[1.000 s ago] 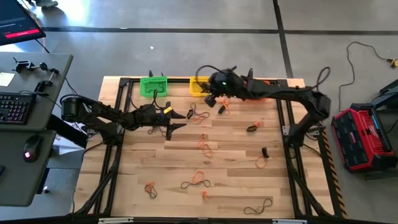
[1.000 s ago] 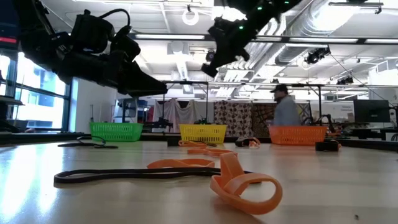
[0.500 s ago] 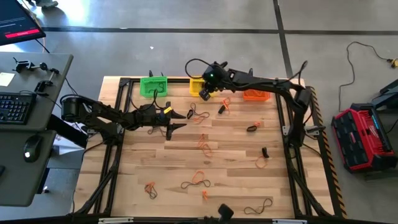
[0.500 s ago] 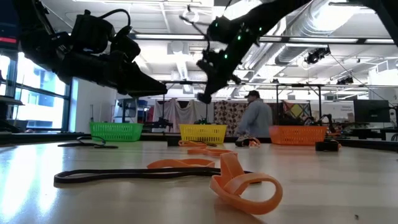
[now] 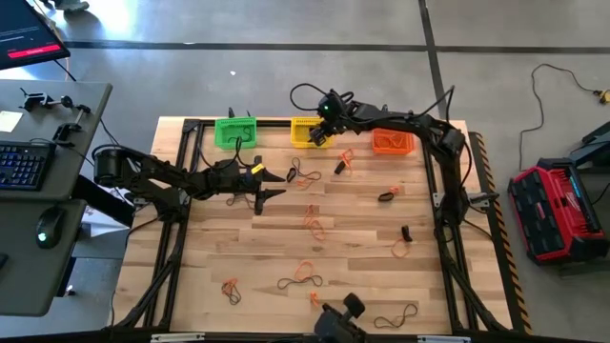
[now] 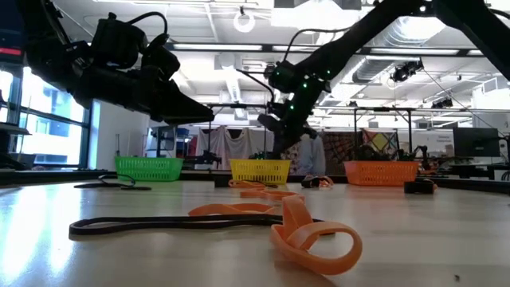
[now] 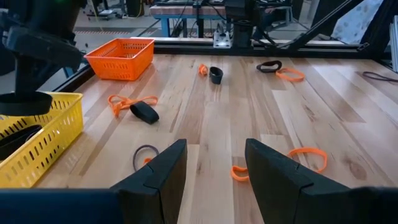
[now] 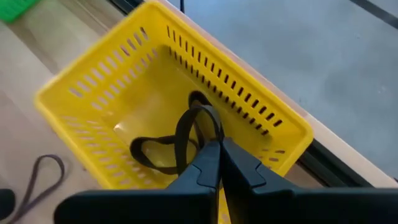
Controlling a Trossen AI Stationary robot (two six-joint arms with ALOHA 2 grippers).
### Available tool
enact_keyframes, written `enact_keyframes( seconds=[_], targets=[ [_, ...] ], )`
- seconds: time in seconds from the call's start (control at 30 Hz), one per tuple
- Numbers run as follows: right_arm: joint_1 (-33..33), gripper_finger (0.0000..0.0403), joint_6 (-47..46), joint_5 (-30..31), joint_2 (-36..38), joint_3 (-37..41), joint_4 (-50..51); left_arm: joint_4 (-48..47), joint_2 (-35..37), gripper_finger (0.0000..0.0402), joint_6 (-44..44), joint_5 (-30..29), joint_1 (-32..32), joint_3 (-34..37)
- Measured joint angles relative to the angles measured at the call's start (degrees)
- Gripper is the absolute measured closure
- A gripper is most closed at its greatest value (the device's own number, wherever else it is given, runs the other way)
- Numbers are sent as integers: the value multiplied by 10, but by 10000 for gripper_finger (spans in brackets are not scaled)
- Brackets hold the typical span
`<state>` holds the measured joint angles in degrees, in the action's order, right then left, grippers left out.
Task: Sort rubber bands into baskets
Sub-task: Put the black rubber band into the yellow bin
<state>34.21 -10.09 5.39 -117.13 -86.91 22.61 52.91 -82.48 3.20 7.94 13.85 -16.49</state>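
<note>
Three lattice baskets stand along the table's far edge: green (image 5: pixel 234 131), yellow (image 5: pixel 305 131) and orange (image 5: pixel 393 143). My right gripper (image 5: pixel 320 137) hovers over the yellow basket (image 8: pixel 168 99), shut on a black rubber band (image 8: pixel 185 132). My left gripper (image 5: pixel 274 185) hangs open and empty above the table's left middle; it also shows in the left wrist view (image 7: pixel 214 168). Several orange and black bands lie loose on the wood, such as an orange one (image 5: pixel 313 224) and a black one (image 5: pixel 304 175). My right gripper pinches the black band's near end (image 8: pixel 210 138) between its two shut fingertips, coming from above and pointing down into the yellow basket. The band's loop hangs slack below the fingers inside the basket; another dark loop (image 8: pixel 149 155) lies on the basket floor beside it.
Black frame rails (image 5: pixel 191 162) run along the table's sides. A dark object (image 5: pixel 341 319) pokes in at the near edge. In the low view an orange band (image 6: pixel 315 239) and a long black band (image 6: pixel 159 225) lie close to the camera. A person stands in the room behind the yellow basket (image 6: pixel 260 170).
My right gripper has gone toward the table's far edge and left, and now hangs lower, over the yellow basket, still shut on the black band. A dark object has come in at the near edge. The person in the room behind has walked left.
</note>
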Motion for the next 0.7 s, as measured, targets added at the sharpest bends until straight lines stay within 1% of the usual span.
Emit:
enact_keyframes(
  seconds=[0.27,0.43,0.7],
  targets=[
    [6,403,-4,-1,-4,0,5,0,0,245,-2,0,0,0],
    [11,403,-8,-24,-19,0,7,0,0,245,-1,0,0,0],
    [11,401,-11,-24,-26,0,3,0,0,245,-1,0,0,0]
  ],
)
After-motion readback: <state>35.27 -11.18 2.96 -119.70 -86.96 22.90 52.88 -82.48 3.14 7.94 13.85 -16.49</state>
